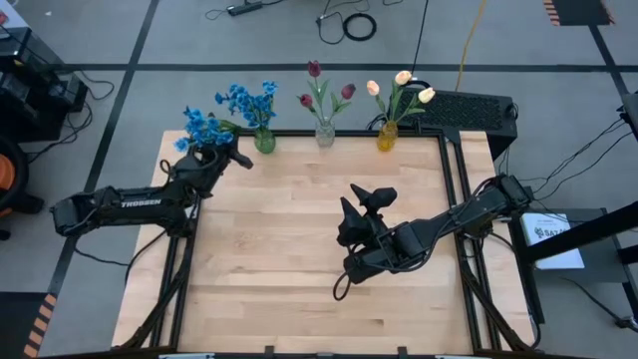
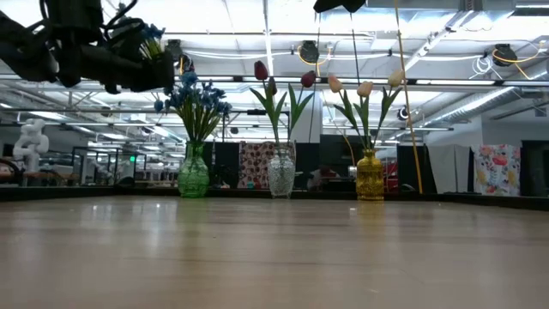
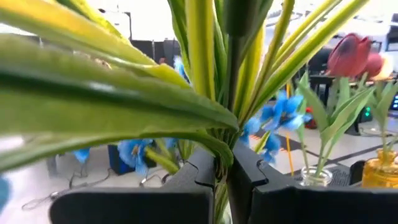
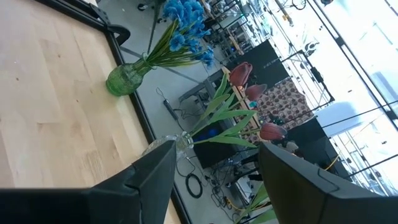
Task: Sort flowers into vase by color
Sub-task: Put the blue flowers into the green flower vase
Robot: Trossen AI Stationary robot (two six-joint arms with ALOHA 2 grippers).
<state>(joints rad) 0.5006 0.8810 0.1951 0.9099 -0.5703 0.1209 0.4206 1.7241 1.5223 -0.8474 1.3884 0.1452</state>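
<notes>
The left gripper [image 1: 227,156] holds a blue flower [image 1: 202,128] in shut jaws, stem running up between them. The green vase [image 1: 264,141] stands just beyond and to one side, near. The right gripper [image 1: 364,204], jaws wide and empty, waits well apart.

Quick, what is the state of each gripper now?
Left gripper: closed on a blue flower bunch.
Right gripper: open, holding nothing.
</notes>
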